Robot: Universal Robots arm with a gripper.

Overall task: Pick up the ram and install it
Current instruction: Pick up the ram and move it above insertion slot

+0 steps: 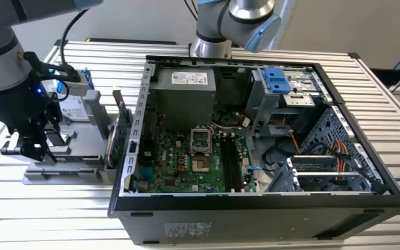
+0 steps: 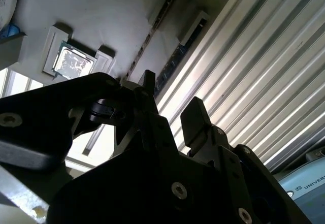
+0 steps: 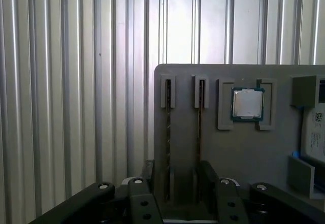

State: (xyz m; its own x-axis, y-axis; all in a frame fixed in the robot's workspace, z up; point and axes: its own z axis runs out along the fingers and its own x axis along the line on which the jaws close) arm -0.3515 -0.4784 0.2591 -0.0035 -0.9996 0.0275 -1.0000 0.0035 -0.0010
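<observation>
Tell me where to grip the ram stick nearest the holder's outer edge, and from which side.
Take the ram across its thin width, fingers on the two long flat faces around mid-length, coming straight down from above. It stands on edge in a slot of the grey holder, so just its top edge is free; a second stick sits close beside it.

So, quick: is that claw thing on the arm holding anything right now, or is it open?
End effector: open, holding nothing, poised close to the ram sticks standing in the gray tray.
</observation>
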